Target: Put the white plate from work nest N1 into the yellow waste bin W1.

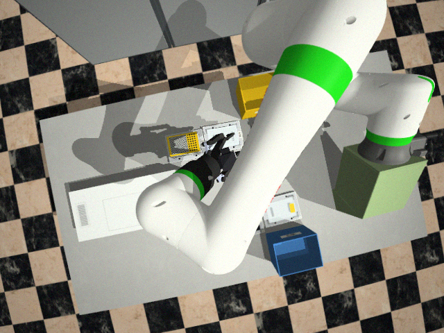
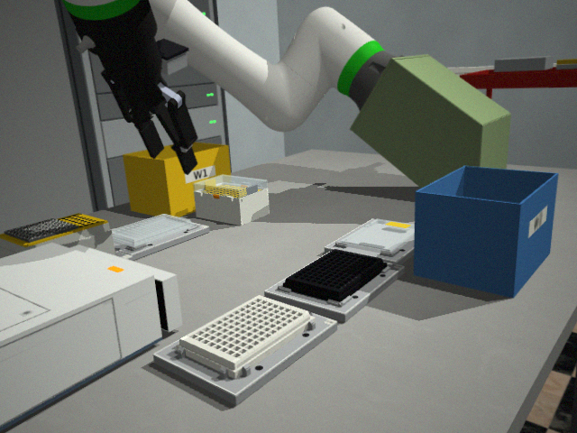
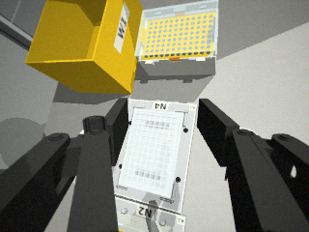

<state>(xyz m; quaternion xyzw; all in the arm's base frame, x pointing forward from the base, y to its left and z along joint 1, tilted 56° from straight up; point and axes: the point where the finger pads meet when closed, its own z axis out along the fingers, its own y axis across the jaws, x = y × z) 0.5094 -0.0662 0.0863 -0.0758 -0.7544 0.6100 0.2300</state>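
Note:
A white grid plate (image 2: 244, 333) sits on a grey nest at the bench front; I cannot read its label, and the arm hides it in the overhead view. The yellow bin W1 (image 1: 252, 94) (image 2: 158, 181) (image 3: 77, 43) stands upright at the back of the bench. My gripper (image 1: 222, 139) (image 2: 172, 161) (image 3: 162, 112) hangs high in the air with its fingers partly apart and nothing between them. It is right above a clear plate (image 1: 229, 130) (image 2: 153, 229) (image 3: 154, 150) on the nest marked N4, just in front of W1.
A tip box (image 2: 231, 198) (image 3: 179, 36) stands beside W1. A yellow-black rack (image 1: 182, 144) (image 2: 50, 226) lies left of N4. A black plate (image 2: 335, 273) and a lidded plate (image 1: 283, 209) (image 2: 377, 234) sit by the blue bin (image 1: 295, 250) (image 2: 484, 228). A white machine (image 1: 103, 211) (image 2: 60, 298) fills the left.

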